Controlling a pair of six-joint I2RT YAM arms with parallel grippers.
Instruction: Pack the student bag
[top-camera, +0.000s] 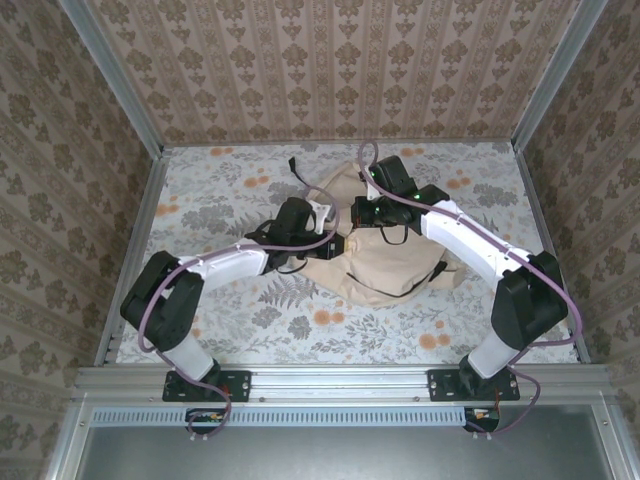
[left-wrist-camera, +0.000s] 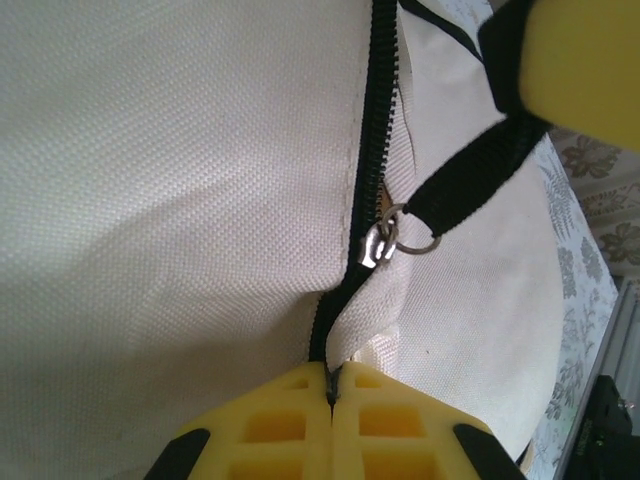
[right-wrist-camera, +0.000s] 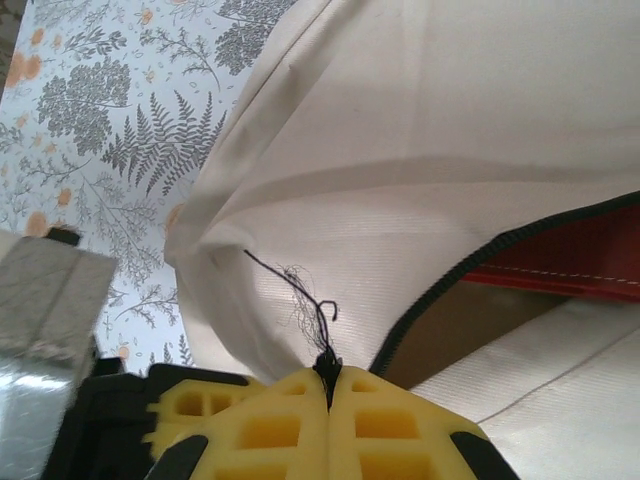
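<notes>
My left pincer (left-wrist-camera: 331, 388) is clamped shut on the student bag (top-camera: 390, 272) at its zipper seam, low centre, just below the slider (left-wrist-camera: 378, 245). My right pincer (right-wrist-camera: 328, 380) pinches the frayed black end of the zipper tape beside the gaping mouth (right-wrist-camera: 470, 320), likely to hold it taut. The bag lies mid-table (top-camera: 230, 190).

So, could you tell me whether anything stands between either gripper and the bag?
Nothing visible does. The left gripper is shut on the bag at its zipper, and the right gripper is shut on the frayed black end of its zipper tape beside the opening.
</notes>
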